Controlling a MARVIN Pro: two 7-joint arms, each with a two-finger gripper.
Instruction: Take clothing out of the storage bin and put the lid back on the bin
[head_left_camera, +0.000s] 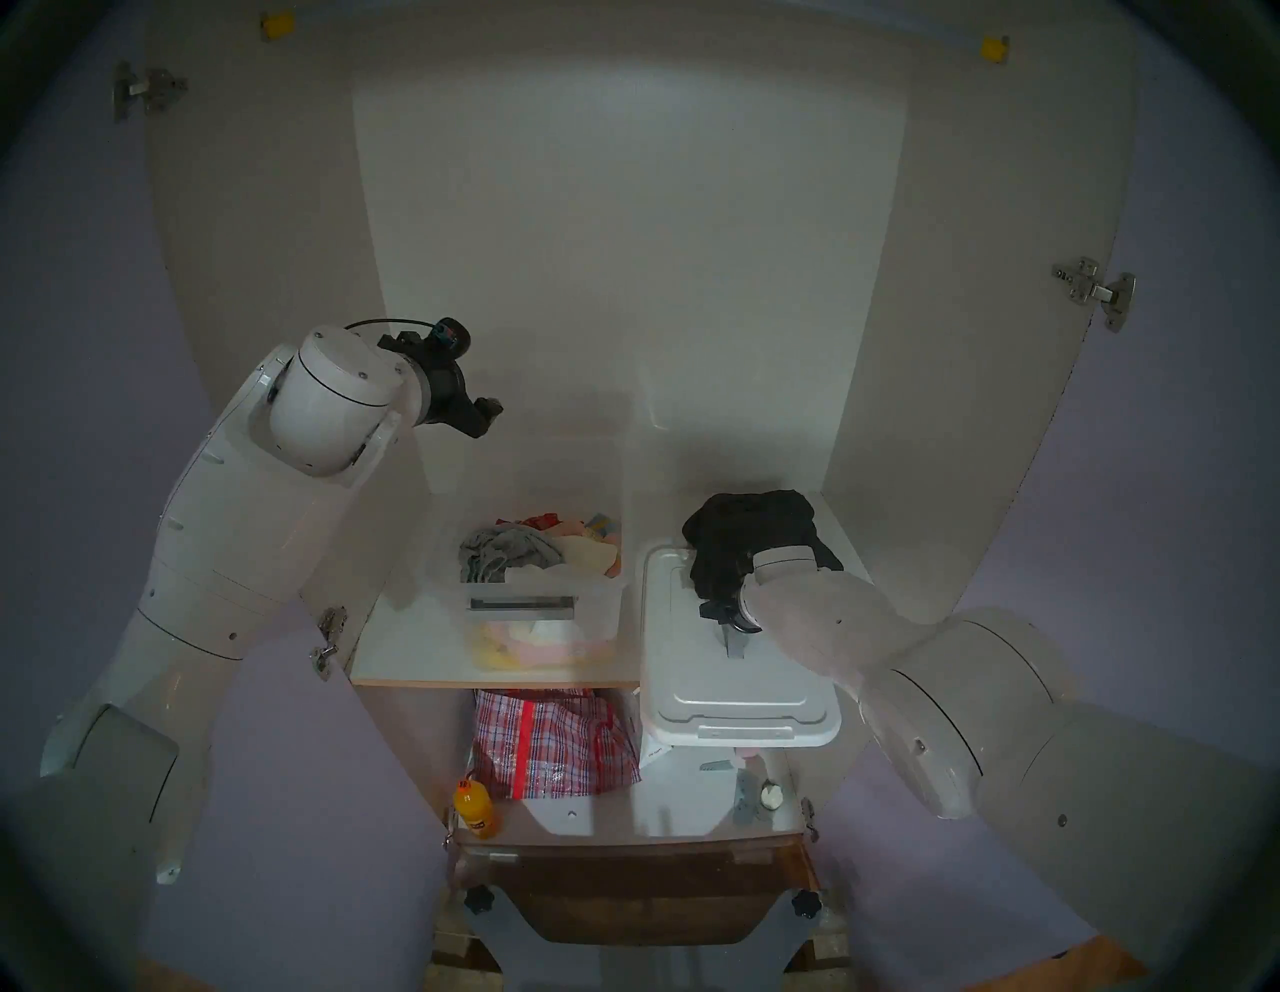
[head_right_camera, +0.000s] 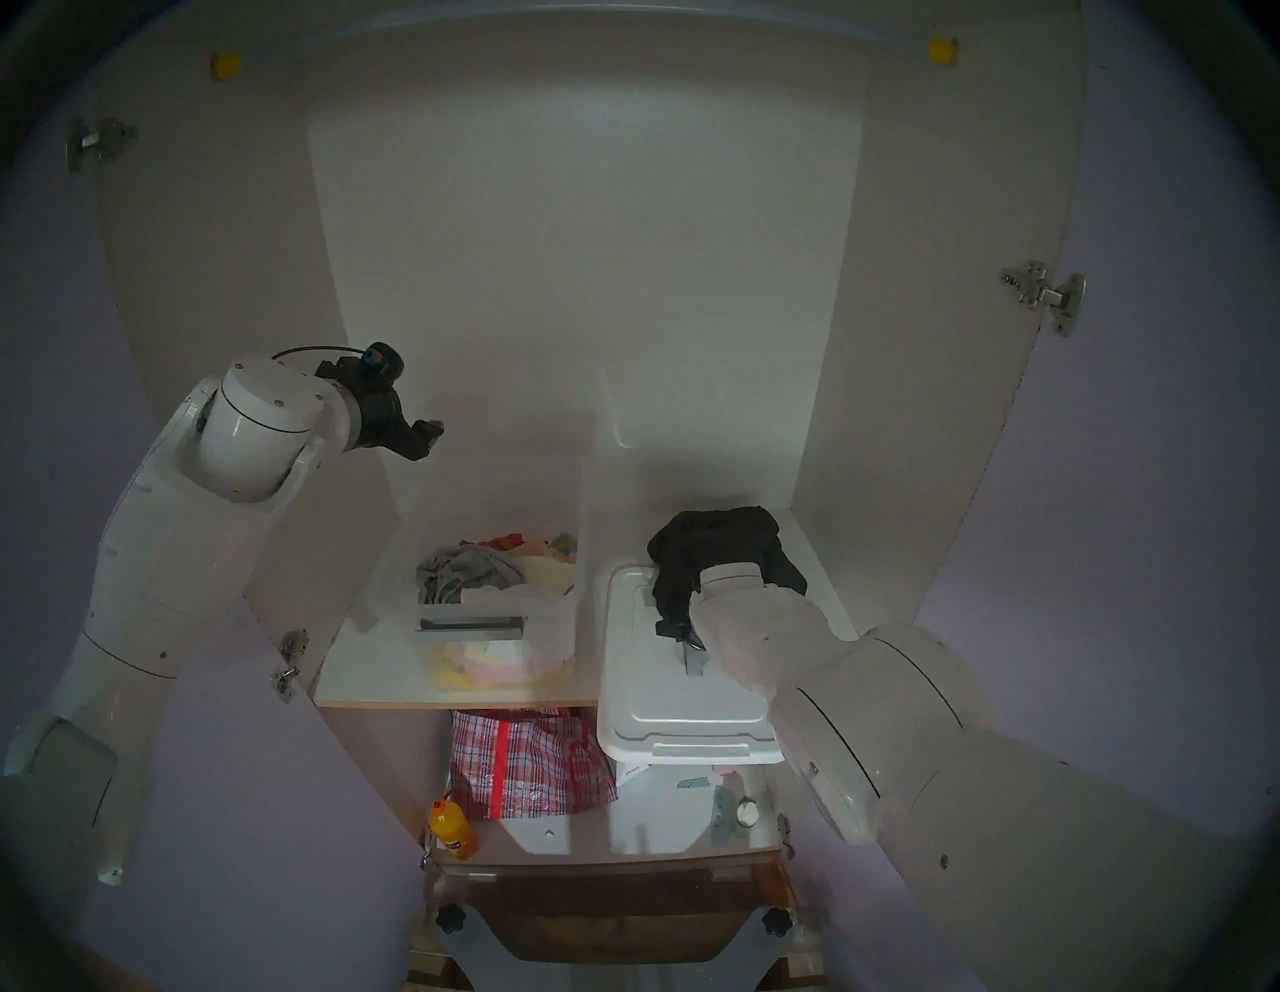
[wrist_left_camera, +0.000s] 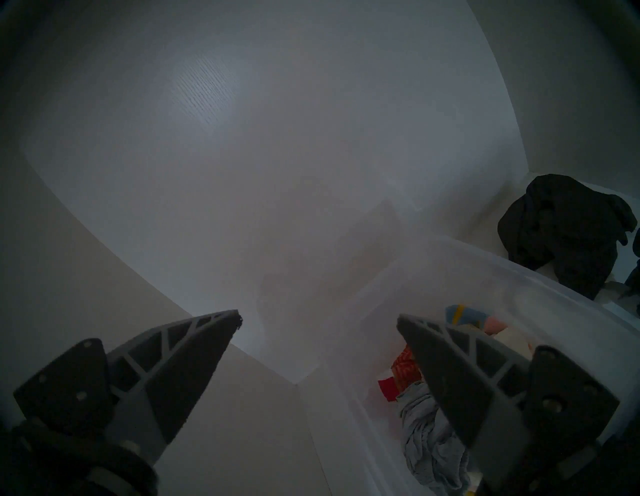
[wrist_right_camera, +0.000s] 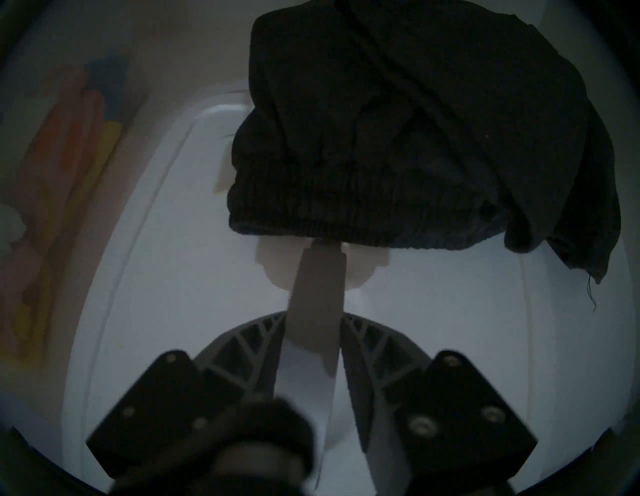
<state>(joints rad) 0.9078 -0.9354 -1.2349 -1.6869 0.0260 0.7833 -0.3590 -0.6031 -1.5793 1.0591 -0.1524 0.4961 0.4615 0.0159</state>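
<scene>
The clear storage bin (head_left_camera: 523, 604) stands open on the cupboard shelf, left of centre, and also shows in the left wrist view (wrist_left_camera: 433, 263). The white lid (head_left_camera: 734, 686) lies to its right and juts past the shelf's front edge. My right gripper (head_left_camera: 733, 634) is shut on the lid's grey strip handle (wrist_right_camera: 318, 294). The black clothing (head_left_camera: 755, 533) is heaped on the lid's far end (wrist_right_camera: 415, 121) and on the shelf behind it, outside the bin. My left gripper (head_left_camera: 485, 415) is open and empty (wrist_left_camera: 318, 317), raised above and left of the bin.
A grey garment (head_left_camera: 502, 551) and small red, yellow and cream cloths (head_left_camera: 582, 540) lie in the bin. A red-and-white checked bag (head_left_camera: 547, 741) and an orange bottle (head_left_camera: 474, 814) sit on the lower shelf. Cupboard walls close in on both sides and behind.
</scene>
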